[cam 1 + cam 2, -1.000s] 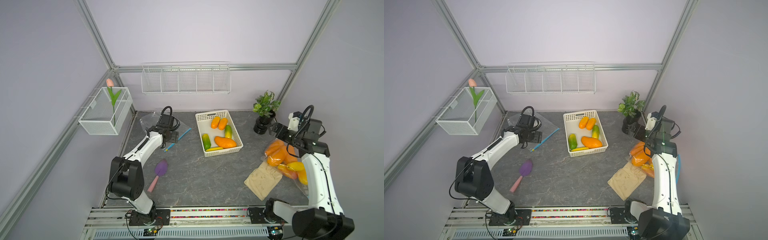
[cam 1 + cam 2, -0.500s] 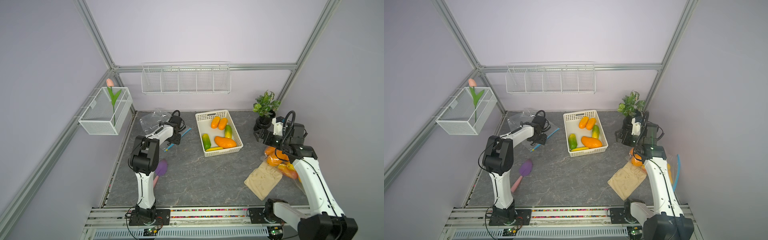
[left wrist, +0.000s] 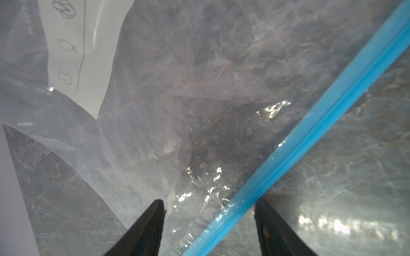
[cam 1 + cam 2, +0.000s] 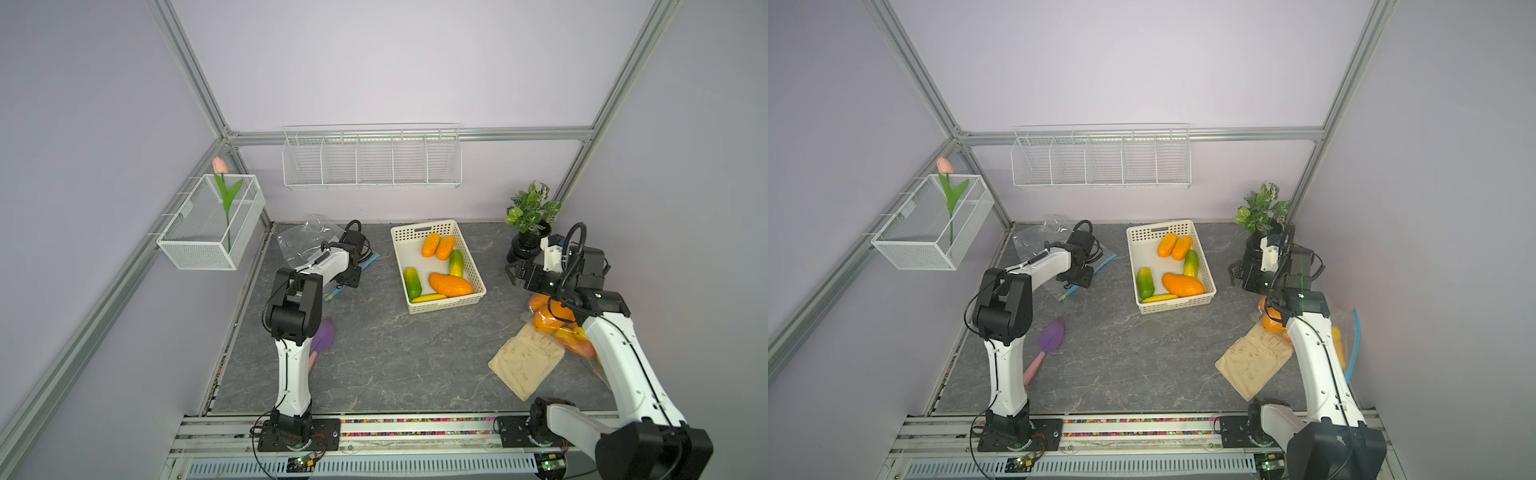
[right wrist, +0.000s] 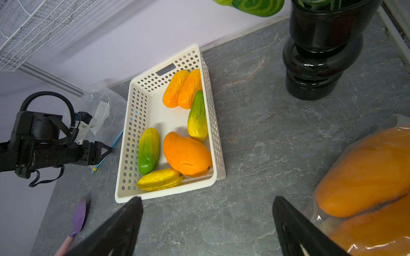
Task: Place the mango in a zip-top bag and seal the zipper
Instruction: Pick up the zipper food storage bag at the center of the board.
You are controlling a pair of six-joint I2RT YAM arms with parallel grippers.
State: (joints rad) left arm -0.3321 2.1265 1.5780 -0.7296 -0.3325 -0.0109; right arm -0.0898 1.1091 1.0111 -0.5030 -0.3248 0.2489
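The mango (image 4: 450,284) (image 4: 1182,284) (image 5: 187,154), large and orange, lies in the white basket (image 4: 440,309) among other fruit. A clear zip-top bag (image 4: 299,245) (image 4: 1034,243) with a blue zipper (image 3: 310,137) lies flat at the back left. My left gripper (image 4: 352,281) (image 4: 1079,281) (image 3: 209,200) is low over the bag's mouth. It is open, and the zipper strip runs between its fingers. My right gripper (image 4: 513,272) (image 4: 1235,274) (image 5: 207,198) hovers open and empty to the right of the basket, facing it.
A black potted plant (image 4: 530,232) stands at the back right. A filled bag of orange fruit (image 4: 552,322) and a beige cloth (image 4: 525,361) lie by the right arm. A purple spatula (image 4: 1050,338) lies front left. Wire shelves hang on the walls.
The left arm has folded, and its gripper came forward to the bag's zipper edge, jaws slightly narrower. The right gripper moved left towards the basket.
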